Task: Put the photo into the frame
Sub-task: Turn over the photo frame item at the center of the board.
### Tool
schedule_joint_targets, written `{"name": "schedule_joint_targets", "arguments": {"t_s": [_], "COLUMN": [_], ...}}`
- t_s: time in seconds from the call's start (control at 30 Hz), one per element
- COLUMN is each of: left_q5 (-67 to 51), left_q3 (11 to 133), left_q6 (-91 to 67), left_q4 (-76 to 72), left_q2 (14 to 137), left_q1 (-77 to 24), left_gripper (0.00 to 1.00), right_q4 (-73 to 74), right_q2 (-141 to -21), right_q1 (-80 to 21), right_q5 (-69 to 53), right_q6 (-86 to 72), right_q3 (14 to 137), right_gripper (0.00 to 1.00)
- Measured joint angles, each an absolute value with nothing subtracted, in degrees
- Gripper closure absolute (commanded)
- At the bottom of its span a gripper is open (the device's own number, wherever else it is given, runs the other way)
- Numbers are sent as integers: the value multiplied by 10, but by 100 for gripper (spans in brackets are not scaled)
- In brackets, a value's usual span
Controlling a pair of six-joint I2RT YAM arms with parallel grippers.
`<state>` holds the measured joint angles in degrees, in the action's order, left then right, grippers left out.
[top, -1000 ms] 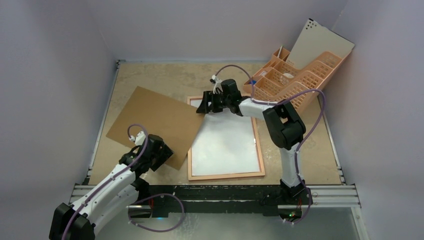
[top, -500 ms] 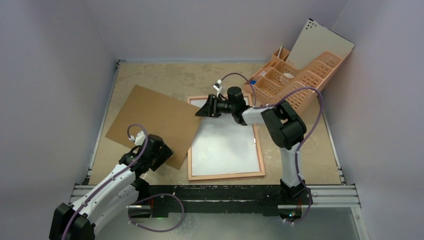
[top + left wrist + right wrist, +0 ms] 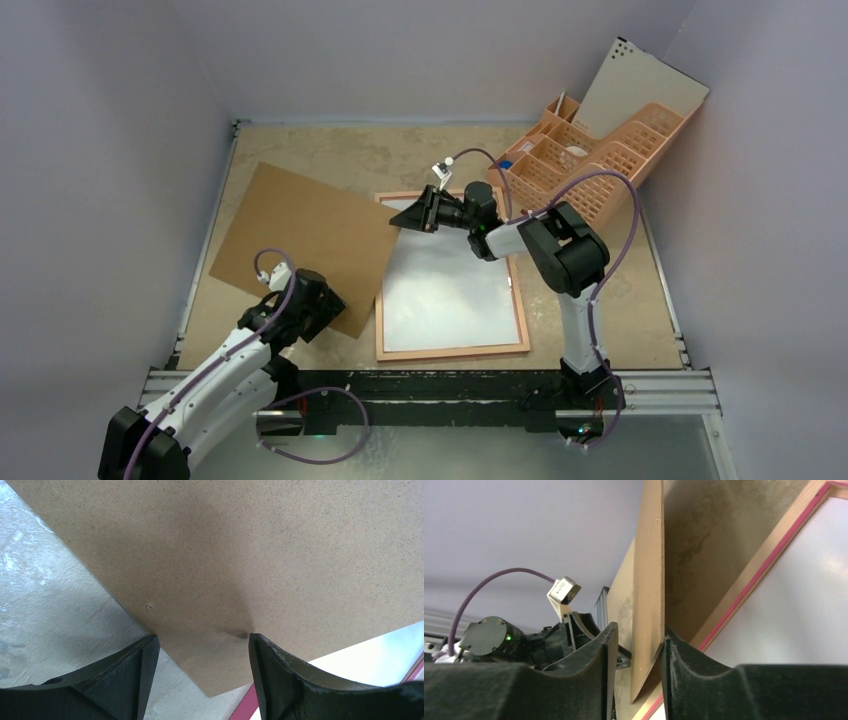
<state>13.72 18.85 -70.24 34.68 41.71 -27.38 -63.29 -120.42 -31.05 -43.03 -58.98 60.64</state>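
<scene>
Presently on the table (image 3: 330, 160): one frame (image 3: 455, 350), centre of the top view, lying peach reverse up with its pink face down, a pink lip showing at the rail in the wrist views. One photo (image 3: 450, 290), white back up, lies inside the frame's rails, so the insertion itself looks done and the backing step appears to be the one in hand. One brown board (image 3: 300, 240), left of centre, its right corner overlapping the frame's upper left corner. That position suits swinging it across the photo as a back. Right gripper (image 3: 405, 218), at that corner and rolled onto its side so the jaws straddle the board's thin edge. In its own view the board (image 3: 649, 580) stands edge-on between the fingers (image 3: 684, 680), one pad at or near the edge and a dark gap on the other side, so it is unclamped and holding nothing yet. Left gripper (image 3: 325, 305), lower left, jaws spread wide over the board's near corner and holding nothing. One tip (image 3: 260, 650) seems to press the surface, probably to steady the board, though contact is uncertain. One peach organiser (image 3: 590, 160), upper right, apart from the work. Changes against a second ago: the right wrist has rolled and drawn slightly rightward, and its jaws have narrowed. The board's far corner has crept a little toward the upper left. The left arm, frame and photo are unmoved.
</scene>
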Motion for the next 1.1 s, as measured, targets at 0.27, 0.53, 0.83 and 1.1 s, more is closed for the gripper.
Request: {"name": "schedule_joint_targets", "arguments": {"t_s": [0.27, 0.53, 0.83, 1.1], "left_q5": [138, 138, 141, 155], "left_q3": [189, 189, 189, 223], "left_q6": [-702, -698, -697, -698], "left_q4": [349, 352, 359, 402], "left_q2": [409, 407, 397, 375], "left_q1": [-274, -274, -274, -274], "left_gripper": [31, 31, 31, 30], "right_q4": [-701, -677, -608, -532], "right_q2": [-1208, -1208, -1199, -1116], "right_q1": [-316, -331, -357, -373], "right_q5": [-431, -426, -392, -343], "right_q6": [-636, -617, -580, -528], "right_q3": [598, 599, 606, 612], "right_gripper": [79, 76, 100, 100]}}
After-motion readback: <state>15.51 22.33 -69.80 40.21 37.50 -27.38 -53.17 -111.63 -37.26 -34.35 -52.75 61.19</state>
